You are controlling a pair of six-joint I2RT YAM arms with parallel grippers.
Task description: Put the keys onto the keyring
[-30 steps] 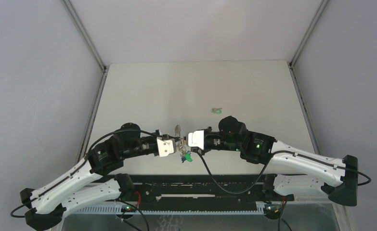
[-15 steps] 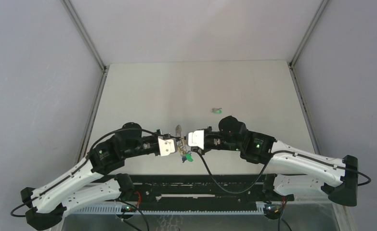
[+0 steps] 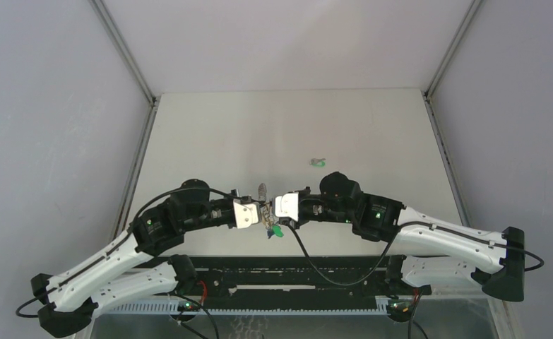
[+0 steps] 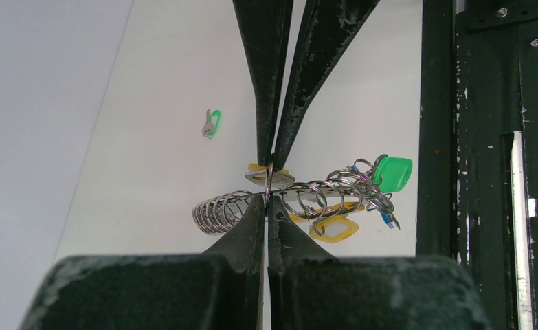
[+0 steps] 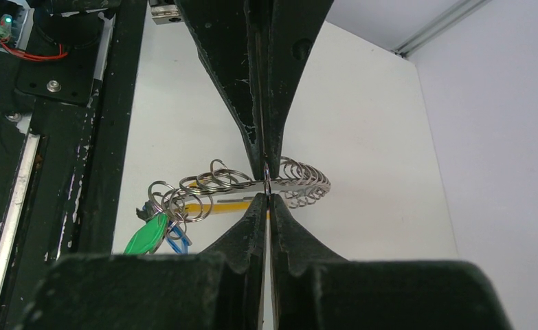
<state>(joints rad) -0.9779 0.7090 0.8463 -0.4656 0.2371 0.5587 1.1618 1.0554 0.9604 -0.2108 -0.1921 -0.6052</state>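
— What are they holding?
— The left gripper [image 4: 267,201] and right gripper [image 5: 266,195] both pinch the keyring [image 4: 214,212] tight between their tips. A loose green key [image 4: 211,124] lies far past them. Nothing much moved.

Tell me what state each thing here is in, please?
Left end effector, shut on the keyring.
Right end effector, shut on the keyring.
Keyring, pinched between both end effectors, green tag hanging from it.
Loose green key, lying on the table, not on the keyring.
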